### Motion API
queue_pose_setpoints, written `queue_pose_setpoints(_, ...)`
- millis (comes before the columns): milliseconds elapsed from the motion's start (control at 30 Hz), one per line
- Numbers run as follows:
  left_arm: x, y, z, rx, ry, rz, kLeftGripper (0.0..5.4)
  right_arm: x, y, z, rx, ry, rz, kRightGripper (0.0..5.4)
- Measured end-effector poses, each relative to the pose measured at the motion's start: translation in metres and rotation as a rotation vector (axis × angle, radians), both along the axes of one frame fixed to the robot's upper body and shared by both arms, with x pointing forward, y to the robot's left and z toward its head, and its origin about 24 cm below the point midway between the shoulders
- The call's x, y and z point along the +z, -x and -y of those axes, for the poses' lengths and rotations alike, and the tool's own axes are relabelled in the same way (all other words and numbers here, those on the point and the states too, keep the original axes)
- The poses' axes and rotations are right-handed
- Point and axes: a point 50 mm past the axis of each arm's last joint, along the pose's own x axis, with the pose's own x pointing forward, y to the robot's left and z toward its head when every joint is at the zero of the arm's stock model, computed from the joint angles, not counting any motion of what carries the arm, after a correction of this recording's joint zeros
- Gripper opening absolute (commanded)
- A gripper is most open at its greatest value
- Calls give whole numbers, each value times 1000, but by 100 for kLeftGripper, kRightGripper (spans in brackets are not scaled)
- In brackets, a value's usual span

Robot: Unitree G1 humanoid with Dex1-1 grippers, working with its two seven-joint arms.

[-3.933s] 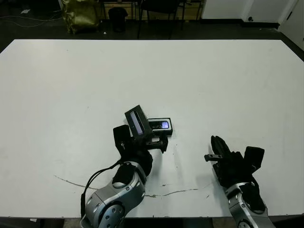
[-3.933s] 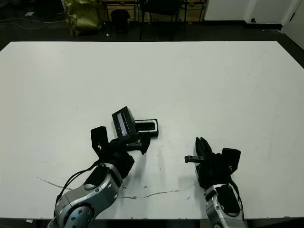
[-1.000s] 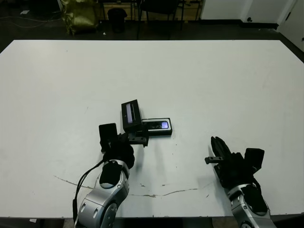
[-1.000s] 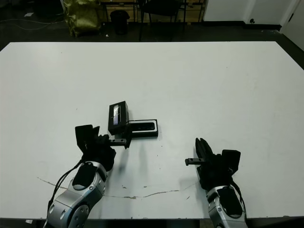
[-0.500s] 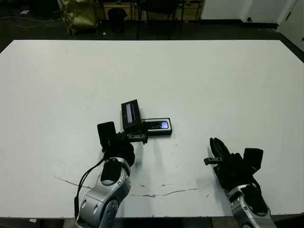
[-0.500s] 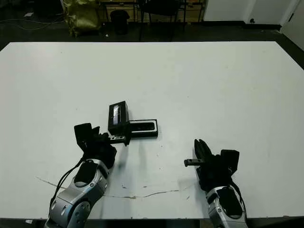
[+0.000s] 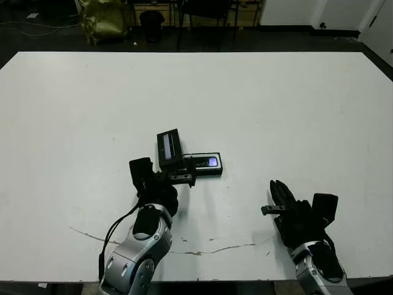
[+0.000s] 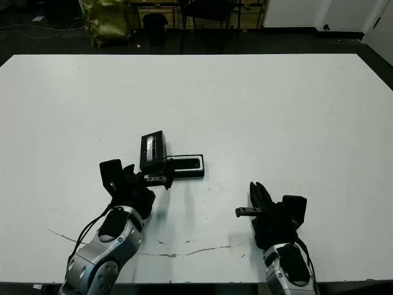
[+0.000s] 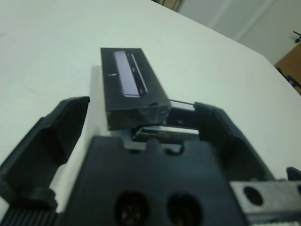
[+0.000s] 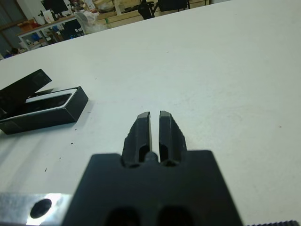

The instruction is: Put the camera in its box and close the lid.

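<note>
The box [image 7: 216,171] lies on the white table with the camera [image 7: 206,162] inside it, its bluish patch at the right end. The lid [image 7: 169,146], black with a pale strip, rests crosswise and tilted on the box's left end. My left gripper [image 7: 164,176] sits just in front of the lid, open. In the left wrist view its fingers [image 9: 62,123] stand wide on either side of the lid [image 9: 130,82] without pressing it. My right gripper [image 7: 279,194] rests on the table to the right, shut and empty. The right wrist view shows the box [image 10: 47,112] and the raised lid [image 10: 22,87] beyond it.
A thin dark crack line [image 7: 202,251] runs across the table near its front edge. Chairs and a yellow-green bag [image 7: 104,21] stand on the dark floor beyond the far edge.
The lid, held tilted in my left gripper 3.9 s ago, now lies across the box's left end, released. Over the last half second the left gripper has edged slightly right. The right gripper has barely moved.
</note>
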Motion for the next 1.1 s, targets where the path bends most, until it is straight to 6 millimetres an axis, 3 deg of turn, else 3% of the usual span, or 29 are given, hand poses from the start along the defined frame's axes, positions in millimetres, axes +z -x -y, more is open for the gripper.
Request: queue_pose_setpoints(1100,-3,-8,1,22,-23,-7,538,-5,-4,3,25,-1,57,0)
